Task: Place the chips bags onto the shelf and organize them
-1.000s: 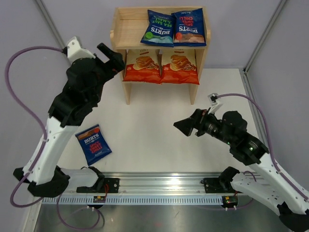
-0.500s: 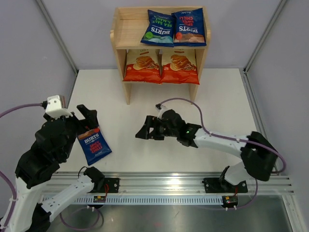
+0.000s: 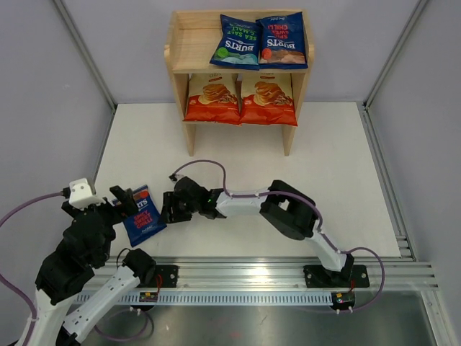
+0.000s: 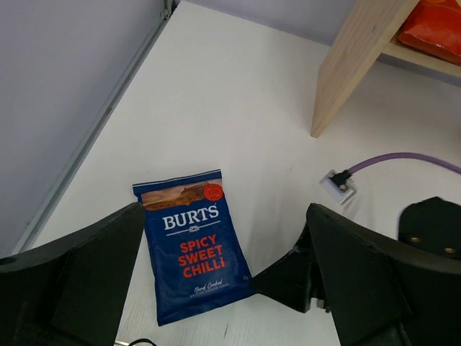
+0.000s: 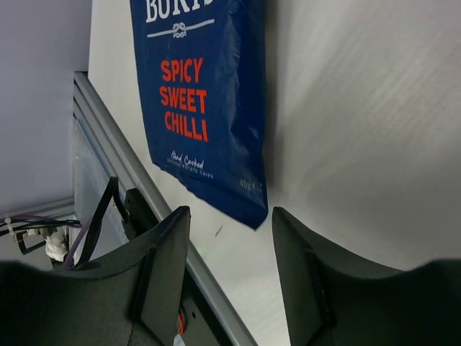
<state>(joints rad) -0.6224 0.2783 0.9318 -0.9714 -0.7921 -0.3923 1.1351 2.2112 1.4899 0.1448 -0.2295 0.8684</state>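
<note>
Our right fingers (image 5: 162, 267) stand apart astride a corner of the Burts bag (image 5: 202, 108) lying on the bench (image 5: 346, 144), lined up to pinch it. Our left fingers (image 4: 79, 267) hover spread wide above.

Dark blue bag (image 4: 191, 249) with red lettering, pale wood shelf (image 3: 184, 32), white table (image 3: 338, 166)

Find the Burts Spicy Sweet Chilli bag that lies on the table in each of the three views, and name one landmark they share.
Top external: the bag lies flat at lower left, near the table's front edge.
Left wrist: bag low, left of centre, label upright.
Right wrist: bag at top centre, its top cut off.
Shared landmark: the white table under it.
</note>
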